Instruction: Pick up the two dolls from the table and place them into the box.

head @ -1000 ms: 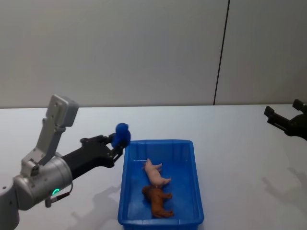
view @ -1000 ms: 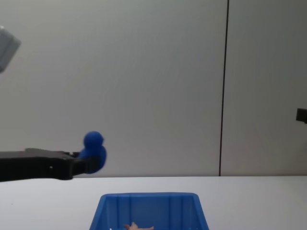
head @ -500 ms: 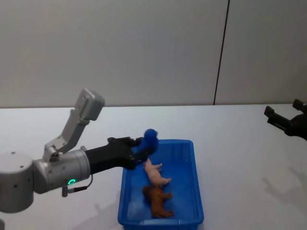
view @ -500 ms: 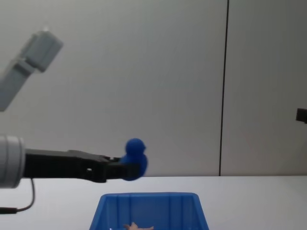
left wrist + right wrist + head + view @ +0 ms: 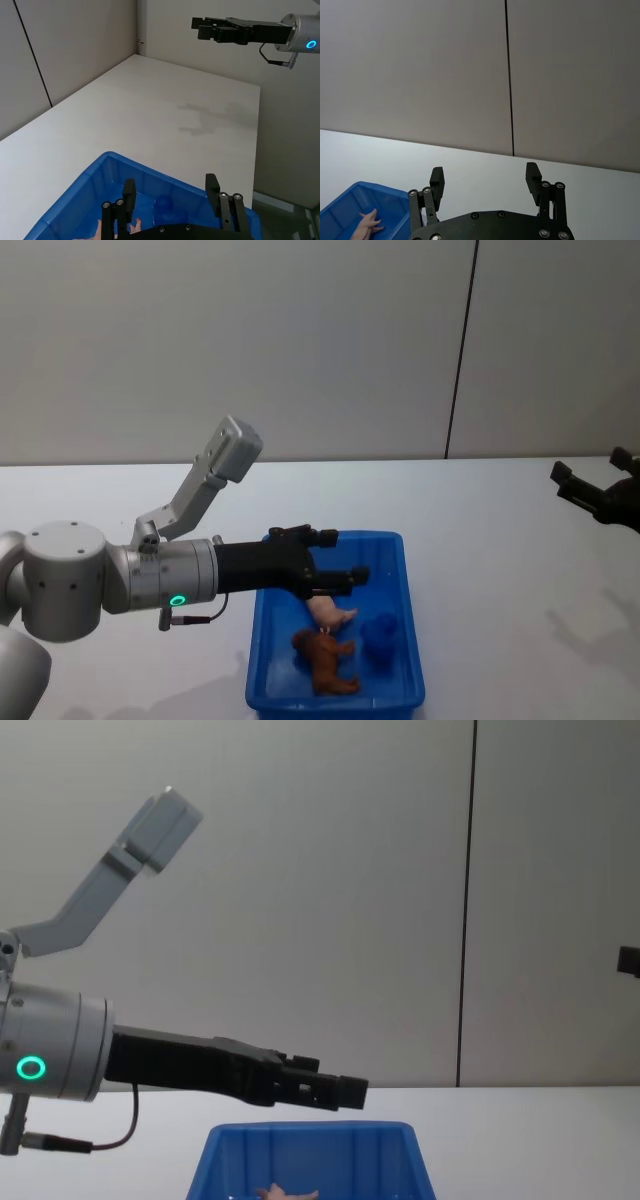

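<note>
Head view: box [image 5: 405, 640] sits on the table [image 5: 500, 540], holding three toys: a pale pink doll [image 5: 330, 613] in the middle, an orange-brown doll [image 5: 325, 660] nearer the front wall, and a small blue doll [image 5: 379, 637] by the right wall (hard to make out against the blue floor). Left gripper [image 5: 345, 565] hangs over the box's rear half, jaws spread and empty. Right gripper [image 5: 590, 490] is parked well off to the right, above the table, fingers apart.
Left wrist view: left gripper [image 5: 170, 192] splayed wide above the box [image 5: 90, 180]; blue doll [image 5: 162, 207] on the floor between its fingers.
Right wrist view: right gripper [image 5: 485, 182] spread, holding nothing; box [image 5: 350, 200] off to one side with the pink doll [image 5: 367, 222] inside.
Chest view: left gripper [image 5: 345, 1090] above the box's [image 5: 310, 1150] far rim.
</note>
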Controlling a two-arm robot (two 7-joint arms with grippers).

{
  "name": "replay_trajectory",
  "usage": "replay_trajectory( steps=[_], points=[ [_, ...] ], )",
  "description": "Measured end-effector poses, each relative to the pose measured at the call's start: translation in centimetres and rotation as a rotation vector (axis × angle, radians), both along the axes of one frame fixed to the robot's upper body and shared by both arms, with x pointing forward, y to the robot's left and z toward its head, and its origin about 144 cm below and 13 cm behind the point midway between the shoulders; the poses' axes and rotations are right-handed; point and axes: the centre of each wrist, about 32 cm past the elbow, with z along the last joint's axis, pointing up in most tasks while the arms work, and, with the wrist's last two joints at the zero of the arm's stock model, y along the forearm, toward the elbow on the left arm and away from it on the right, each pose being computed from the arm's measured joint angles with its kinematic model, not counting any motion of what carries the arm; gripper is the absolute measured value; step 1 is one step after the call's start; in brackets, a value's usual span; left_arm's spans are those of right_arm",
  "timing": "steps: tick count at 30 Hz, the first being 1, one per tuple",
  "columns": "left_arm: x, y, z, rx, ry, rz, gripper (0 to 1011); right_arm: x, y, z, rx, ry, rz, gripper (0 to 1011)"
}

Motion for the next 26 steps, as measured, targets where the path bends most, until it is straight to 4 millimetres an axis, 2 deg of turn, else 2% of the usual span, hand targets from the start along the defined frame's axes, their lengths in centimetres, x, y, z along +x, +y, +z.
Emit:
replay_trajectory(
  steps=[6, 14, 26],
  points=[
    [0.2, 0.1, 0.1, 0.005, 0.003, -0.012, 1000, 0.0, 0.0, 0.0, 0.000, 0.000, 0.000, 1001],
    [-0.4, 0.4, 0.4, 0.008, -0.008, 0.034, 1001, 0.0, 0.0, 0.0, 0.000, 0.000, 0.000, 1001],
    [-2.4, 1.2, 0.8, 0.006, -0.047, 0.182, 1001, 0.0, 0.0, 0.0, 0.000, 0.000, 0.000, 1001]
  ],
)
